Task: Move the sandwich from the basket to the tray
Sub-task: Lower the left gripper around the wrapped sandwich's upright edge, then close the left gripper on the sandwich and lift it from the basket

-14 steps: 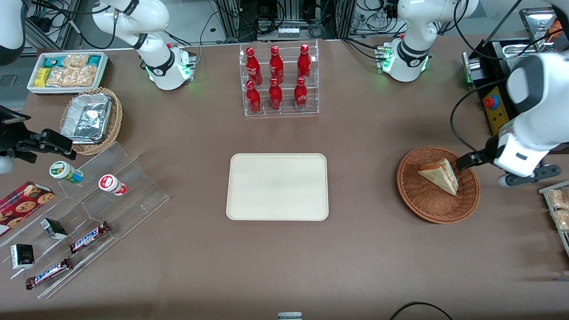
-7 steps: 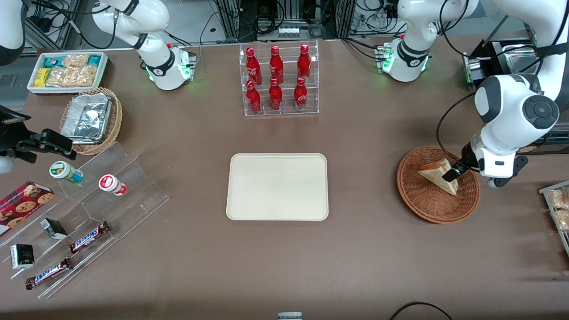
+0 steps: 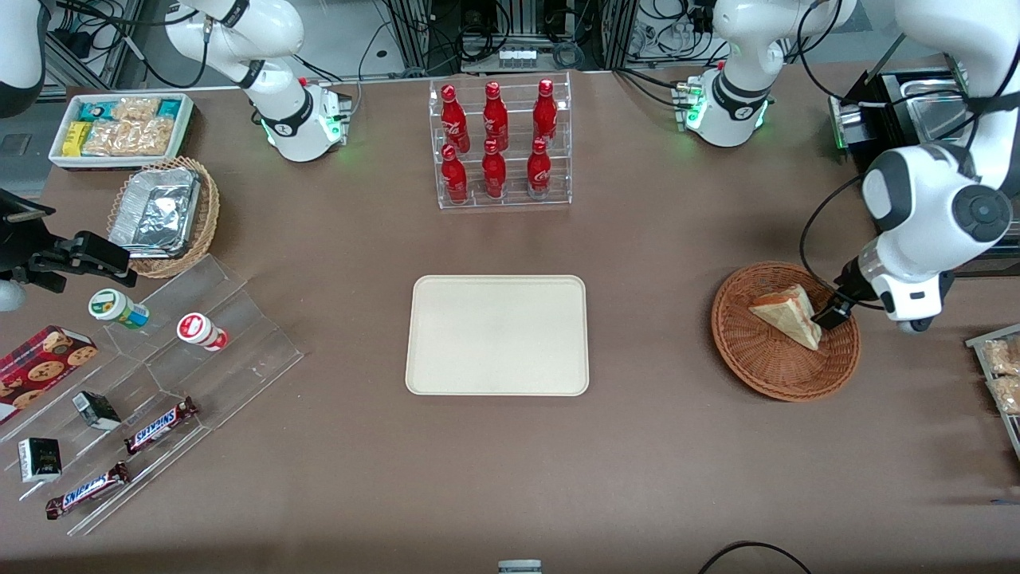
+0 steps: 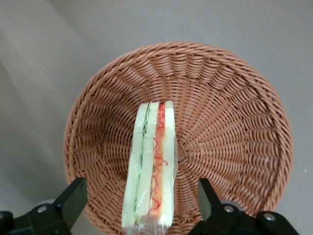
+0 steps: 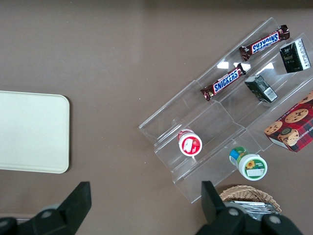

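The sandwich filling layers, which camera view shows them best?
The left wrist view: the sandwich shows its layered edge, lying in the basket between the open gripper jaws. The front view shows mostly bread; the right wrist view misses it.

From the front, my wrist hides one finger of my gripper and some basket rim; the wrist view crops the sandwich's end.

Brown desk. Tray mid-desk. Bottle rack farther from the camera than the tray. Basket toward the working arm's end; end effector well above its rim, fingers spread. Toward the parked arm's end: acrylic steps, foil basket, snack bin.
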Controlling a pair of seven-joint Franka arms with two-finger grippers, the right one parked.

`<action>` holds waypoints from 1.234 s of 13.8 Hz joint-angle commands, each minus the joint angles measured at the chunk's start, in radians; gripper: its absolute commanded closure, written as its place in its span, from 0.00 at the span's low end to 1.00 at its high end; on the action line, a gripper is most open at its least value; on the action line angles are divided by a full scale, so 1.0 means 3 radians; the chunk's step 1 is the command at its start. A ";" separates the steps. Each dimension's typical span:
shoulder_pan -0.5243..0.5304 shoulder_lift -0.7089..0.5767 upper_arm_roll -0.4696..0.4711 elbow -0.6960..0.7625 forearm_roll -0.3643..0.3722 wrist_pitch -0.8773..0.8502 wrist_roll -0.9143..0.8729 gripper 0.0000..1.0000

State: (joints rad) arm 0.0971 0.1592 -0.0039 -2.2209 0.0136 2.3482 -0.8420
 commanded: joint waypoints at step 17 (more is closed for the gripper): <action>-0.0047 0.0441 -0.0033 0.0030 -0.0004 0.0267 -0.0251 0.28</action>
State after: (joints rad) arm 0.0933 0.2864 -0.0123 -2.2201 0.0134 2.4174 -0.9038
